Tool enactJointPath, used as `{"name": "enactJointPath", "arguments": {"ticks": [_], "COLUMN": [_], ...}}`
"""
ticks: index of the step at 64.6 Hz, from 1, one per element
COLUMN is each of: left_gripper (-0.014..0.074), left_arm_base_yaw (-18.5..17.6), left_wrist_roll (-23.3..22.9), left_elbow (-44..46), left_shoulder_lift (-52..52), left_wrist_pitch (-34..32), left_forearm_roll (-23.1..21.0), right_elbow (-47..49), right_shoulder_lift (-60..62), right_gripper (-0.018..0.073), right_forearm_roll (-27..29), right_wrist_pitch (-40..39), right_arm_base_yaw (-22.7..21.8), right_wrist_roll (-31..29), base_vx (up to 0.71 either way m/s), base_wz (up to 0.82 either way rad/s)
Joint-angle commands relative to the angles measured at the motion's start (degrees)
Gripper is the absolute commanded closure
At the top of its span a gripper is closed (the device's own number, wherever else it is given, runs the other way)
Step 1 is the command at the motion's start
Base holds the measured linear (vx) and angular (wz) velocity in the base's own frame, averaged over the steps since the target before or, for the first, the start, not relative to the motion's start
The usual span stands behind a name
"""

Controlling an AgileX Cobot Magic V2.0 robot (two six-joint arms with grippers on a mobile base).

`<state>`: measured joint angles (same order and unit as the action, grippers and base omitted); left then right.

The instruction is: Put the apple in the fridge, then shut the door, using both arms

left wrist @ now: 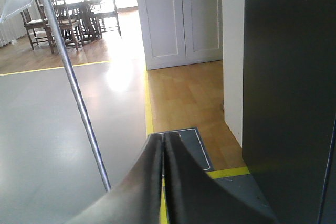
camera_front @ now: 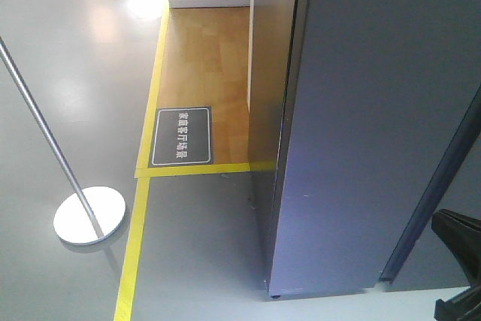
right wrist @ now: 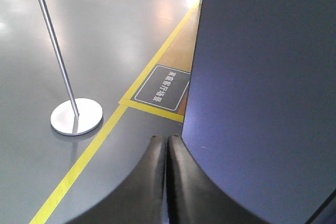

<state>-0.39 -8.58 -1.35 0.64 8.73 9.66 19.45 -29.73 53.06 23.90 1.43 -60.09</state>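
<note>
1. The left tool (left wrist: pixel 163 145) has its two dark fingers pressed together with nothing between them, tips pointing out over the floor.
2. The right tool (right wrist: pixel 167 145) is likewise fully closed and empty, its fingertips touching along a thin seam.
3. Just to the right of the right tool's tips rises the dark grey outer face of the fridge (right wrist: pixel 262 77), tall and flat, filling that side of the view; whether this face is the door or the cabinet side cannot be told, and no white interior shows.
4. The apple is not visible in any view.
5. Ahead of both tools lies a yellow tape line (right wrist: pixel 79 166) on the grey floor (camera_front: pixel 68 73).
6. Beyond the tips sits a dark floor sign (camera_front: pixel 182 136) with white characters, framed by the tape corner.
7. To the left of the tools stands a metal pole (right wrist: pixel 55 51) on a round base (camera_front: pixel 89 215).
8. Farther off is wood flooring (left wrist: pixel 184 93), then white cabinet doors (left wrist: pixel 178 17).
9. Farthest left of the left tool, a dining table (left wrist: pixel 84 6) with chairs stands in bright light.
</note>
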Motion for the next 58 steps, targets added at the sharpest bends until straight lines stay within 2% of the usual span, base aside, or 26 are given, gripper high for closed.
{"name": "enactJointPath", "arguments": {"ticks": [1, 12, 18, 26, 30, 39, 46, 54, 58], "left_gripper": [0.0602, 0.0602, 0.0602, 0.0602, 0.0602, 0.0602, 0.0602, 0.0602, 0.0602], "left_arm_base_yaw": [0.01, 0.01, 0.01, 0.01, 0.01, 0.01, 0.01, 0.01, 0.01], "left_wrist_roll": [-0.19, -0.19, -0.19, -0.19, -0.19, -0.19, -0.19, -0.19, -0.19], "left_elbow": [0.98, 0.98, 0.98, 0.98, 0.98, 0.98, 0.98, 0.98, 0.98], "left_shoulder_lift": [0.86, 0.86, 0.86, 0.86, 0.86, 0.86, 0.86, 0.86, 0.86], "left_wrist_pitch": [-4.81, -4.81, -4.81, -4.81, -4.81, -4.81, -4.81, -4.81, -4.81], "left_forearm_roll": [-0.48, -0.48, -0.48, -0.48, -0.48, -0.48, -0.48, -0.48, -0.48], "right_elbow": [1.65, 1.65, 1.65, 1.65, 1.65, 1.65, 1.65, 1.39, -0.21], "right_shoulder_lift": [-0.13, -0.13, -0.13, -0.13, 0.28, 2.62, 4.77, 7.39, 8.96], "right_gripper": [0.0562, 0.0562, 0.0562, 0.0562, 0.0562, 0.0562, 0.0562, 0.0562, 0.0562], "right_forearm_roll": [1.49, 1.37, -1.85, -13.6, -20.55, -35.14, -42.94, -46.5, -47.44], "right_wrist_pitch": [-2.08, -1.75, -2.29, -2.22, -2.22, -3.28, -4.18, -4.35, -6.86], "right_arm_base_yaw": [-0.16, -0.16, -0.16, -0.16, -0.16, -0.16, -0.16, -0.27, -0.27], "right_wrist_roll": [-0.19, 0.79, 4.79, 17.36, 28.86, 49.26, 55.74, 56.18, 56.89], "base_vx": [0.0, 0.0, 0.0, 0.0, 0.0, 0.0, 0.0, 0.0, 0.0], "base_wz": [0.0, 0.0, 0.0, 0.0, 0.0, 0.0, 0.0, 0.0, 0.0]}}
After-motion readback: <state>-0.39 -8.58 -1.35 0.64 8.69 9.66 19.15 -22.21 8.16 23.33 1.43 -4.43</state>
